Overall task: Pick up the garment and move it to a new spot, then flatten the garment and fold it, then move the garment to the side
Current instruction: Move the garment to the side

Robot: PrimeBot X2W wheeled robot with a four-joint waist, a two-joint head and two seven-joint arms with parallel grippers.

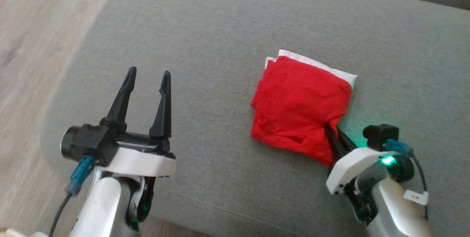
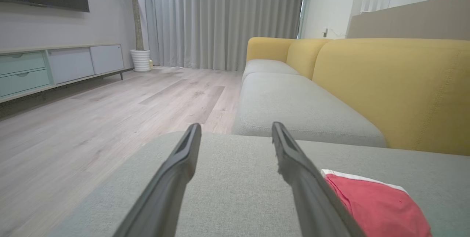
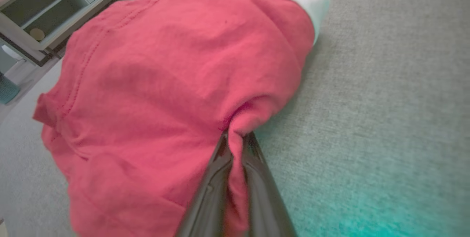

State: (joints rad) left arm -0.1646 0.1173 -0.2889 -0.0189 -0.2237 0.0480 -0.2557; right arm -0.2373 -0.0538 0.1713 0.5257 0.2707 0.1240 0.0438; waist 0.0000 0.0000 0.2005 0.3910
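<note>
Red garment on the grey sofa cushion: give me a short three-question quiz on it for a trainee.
1. True or false: the right gripper is shut on the red garment at its near edge.
2. Pick one: the left gripper is (A) open, apart from the garment; (B) shut on the garment; (C) holding a cup.
3. Fill in: the fabric strip showing along the garment's far edge is ____.

Key: 1 true; 2 A; 3 white.
</note>
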